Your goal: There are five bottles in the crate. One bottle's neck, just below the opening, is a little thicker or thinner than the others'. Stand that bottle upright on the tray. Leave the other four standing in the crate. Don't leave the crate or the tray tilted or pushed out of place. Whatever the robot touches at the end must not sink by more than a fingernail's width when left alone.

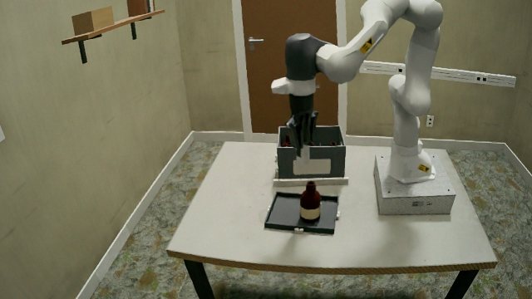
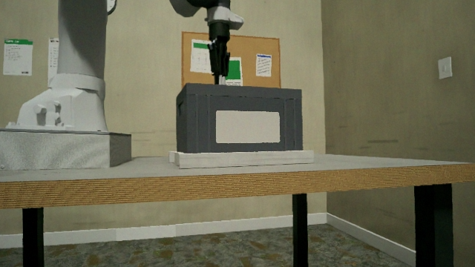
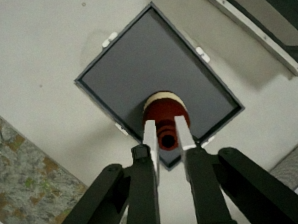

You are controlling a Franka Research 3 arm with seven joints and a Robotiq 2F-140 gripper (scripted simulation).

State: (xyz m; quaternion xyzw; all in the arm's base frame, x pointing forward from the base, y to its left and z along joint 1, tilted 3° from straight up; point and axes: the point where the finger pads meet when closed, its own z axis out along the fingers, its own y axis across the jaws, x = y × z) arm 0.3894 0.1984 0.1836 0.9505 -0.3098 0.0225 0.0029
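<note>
While bottle (image 1: 310,201) (image 3: 162,109) stands on tray (image 1: 283,213) (image 3: 135,55), gripper (image 1: 302,154) (image 2: 220,80) (image 3: 166,131) points down, nearly closed, holding nothing

Dark red bottle (image 1: 310,199) (image 3: 167,111) with cream band, blue-grey crate (image 1: 283,163) (image 2: 241,103), mottled green-brown floor (image 1: 158,232) (image 2: 237,248) (image 3: 30,175)

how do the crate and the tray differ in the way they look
The crate is tall-walled, while the tray is shallow with a low rim. The crate carries a big pale label on its side; the tray has small white clips around its edge. Both are dark grey and rectangular.
</note>
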